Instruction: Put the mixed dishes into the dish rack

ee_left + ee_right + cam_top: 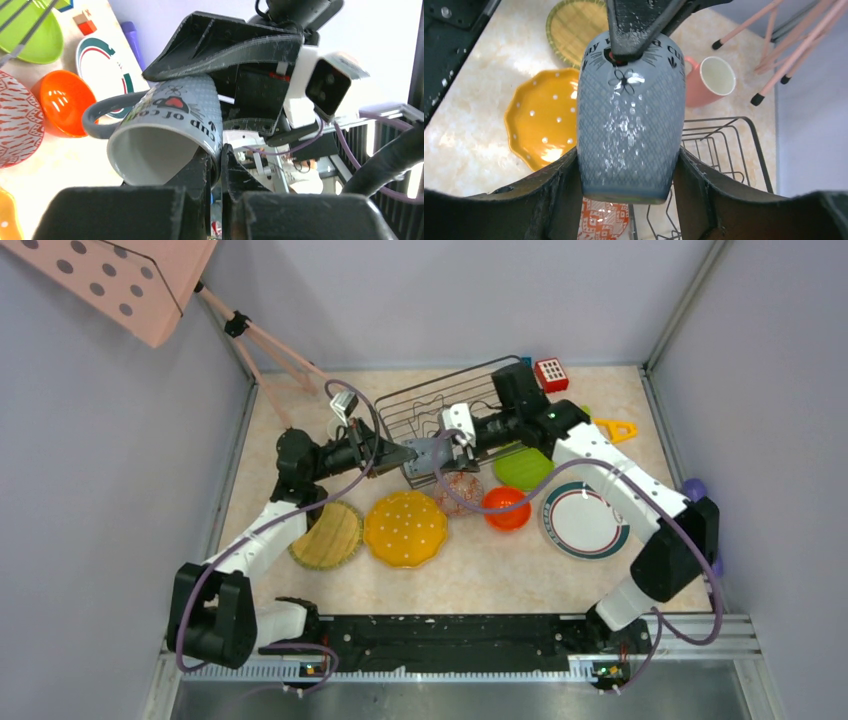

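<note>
At frame centre the grey mug (431, 455) hangs at the rack's (440, 400) near-left corner, its rim pinched by the left gripper (220, 167) and its body clasped by the right gripper (628, 170), with the patterned bowl (460, 492) just below.

Grey mug (170, 125), centre of left wrist view: black lettering "cup of co…", upside down, with the rest hidden and a red heart beside it. Right wrist view, upper centre: the same mug (629, 125) shows the fragments "ay" and "cu".

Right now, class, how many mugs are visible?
2. The left gripper and right gripper hold the grey mug; the pink mug stands on the table beside the dish rack.
</note>
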`<state>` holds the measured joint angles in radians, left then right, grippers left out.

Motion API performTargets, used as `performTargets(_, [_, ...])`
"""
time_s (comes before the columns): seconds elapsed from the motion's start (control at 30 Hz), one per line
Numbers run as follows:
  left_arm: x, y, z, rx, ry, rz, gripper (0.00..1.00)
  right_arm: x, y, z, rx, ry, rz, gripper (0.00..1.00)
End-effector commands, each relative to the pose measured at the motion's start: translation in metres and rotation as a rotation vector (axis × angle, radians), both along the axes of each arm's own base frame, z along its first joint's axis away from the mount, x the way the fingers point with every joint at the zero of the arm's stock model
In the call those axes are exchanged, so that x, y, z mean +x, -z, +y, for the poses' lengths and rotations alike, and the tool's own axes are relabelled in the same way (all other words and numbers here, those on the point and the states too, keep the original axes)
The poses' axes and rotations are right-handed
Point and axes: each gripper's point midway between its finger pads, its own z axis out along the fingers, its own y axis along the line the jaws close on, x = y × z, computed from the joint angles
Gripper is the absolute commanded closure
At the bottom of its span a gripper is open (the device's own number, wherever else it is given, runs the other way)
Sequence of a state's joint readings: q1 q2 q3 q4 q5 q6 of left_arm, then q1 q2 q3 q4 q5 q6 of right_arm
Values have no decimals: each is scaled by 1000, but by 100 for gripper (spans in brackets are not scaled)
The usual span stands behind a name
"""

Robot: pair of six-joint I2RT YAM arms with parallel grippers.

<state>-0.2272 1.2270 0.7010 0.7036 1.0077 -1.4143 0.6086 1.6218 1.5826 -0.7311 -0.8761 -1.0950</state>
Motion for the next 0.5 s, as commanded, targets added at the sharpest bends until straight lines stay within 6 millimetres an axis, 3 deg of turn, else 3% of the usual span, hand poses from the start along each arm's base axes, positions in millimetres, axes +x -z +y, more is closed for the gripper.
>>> performTargets(0.0, [6,-23,9,-66,-34,-55,100,4,-91,-20,341,51,-45,47])
performTargets(0.03, [5,-25,10,-70,-32,-55,100,0,-91,-25,364,33,-42,45])
performTargets(0.1, [5,-30,10,-80,-25,-52,100,-1,-92,-30,398,43,-49,4])
performTargets(0.27, [-1,-48,9,-125,22,-52,100,-9,-98,-37,514,35,-91,1])
performTargets(0.47, [-7,-59,10,-148,40,-62,100,-12,-97,-35,543,-22,-16,1])
